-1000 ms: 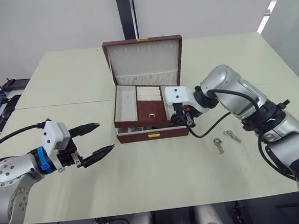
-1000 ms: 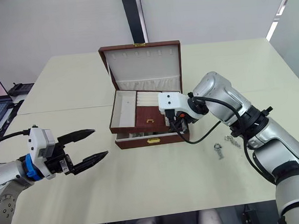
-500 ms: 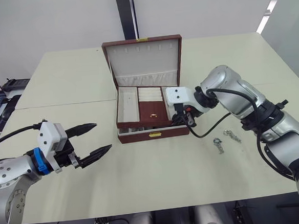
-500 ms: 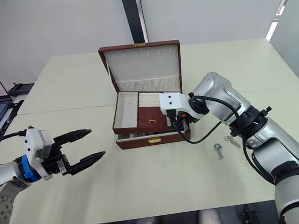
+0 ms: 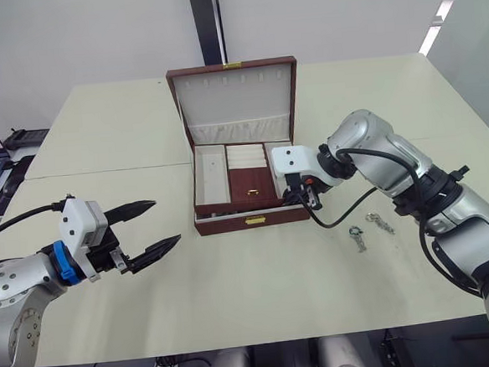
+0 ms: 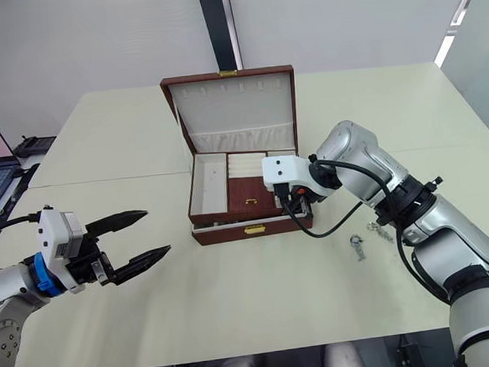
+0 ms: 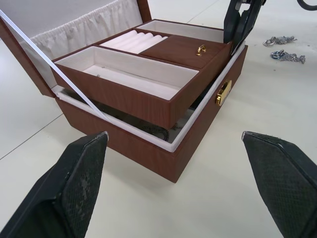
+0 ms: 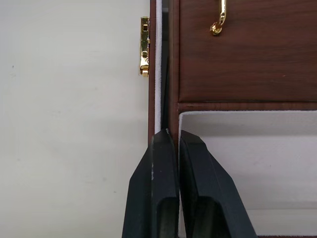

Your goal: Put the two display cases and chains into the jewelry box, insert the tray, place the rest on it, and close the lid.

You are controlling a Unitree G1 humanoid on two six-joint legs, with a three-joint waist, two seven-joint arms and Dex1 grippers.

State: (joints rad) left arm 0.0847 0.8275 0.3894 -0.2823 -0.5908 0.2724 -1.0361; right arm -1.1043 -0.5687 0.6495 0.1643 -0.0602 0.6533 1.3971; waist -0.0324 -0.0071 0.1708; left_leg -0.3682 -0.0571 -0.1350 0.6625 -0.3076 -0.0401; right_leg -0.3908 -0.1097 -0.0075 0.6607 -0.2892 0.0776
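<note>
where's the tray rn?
The tray sits tilted in the open jewelry box at table centre, not fully seated, its front-right rim pinched by the right gripper.

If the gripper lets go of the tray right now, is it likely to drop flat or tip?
The tray looks rigid, so it shouldn't flex. It sits tilted on the jewelry box, one side raised above the rim, so it would probably tip or settle unevenly. The right gripper pinches only its thin wall, a hold that could slip.
</note>
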